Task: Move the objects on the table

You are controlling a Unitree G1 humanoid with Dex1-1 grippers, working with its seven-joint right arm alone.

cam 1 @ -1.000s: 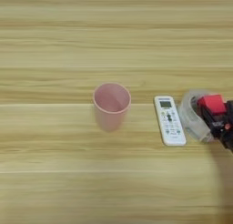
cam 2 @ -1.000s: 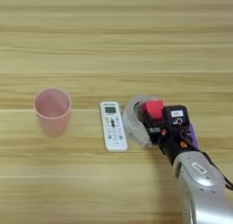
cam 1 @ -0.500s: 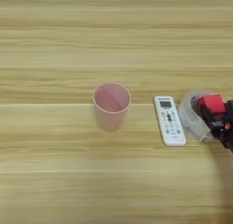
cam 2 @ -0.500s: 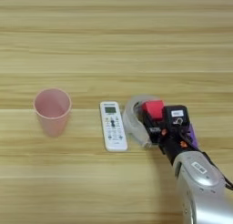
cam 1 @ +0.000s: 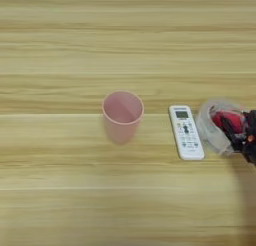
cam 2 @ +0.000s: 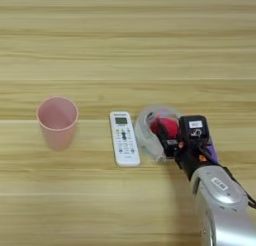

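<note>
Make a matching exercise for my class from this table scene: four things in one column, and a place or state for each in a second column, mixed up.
Column A
1. pink cup
2. white remote
3. tape roll
4. red cube

Column B
a. lies flat between the cup and the tape roll
b. sits inside the ring of clear tape, at the hand
c. stands upright, furthest to the robot's left
d. lies just right of the remote, ringing the cube

Pairs: 1-c, 2-a, 3-d, 4-b
</note>
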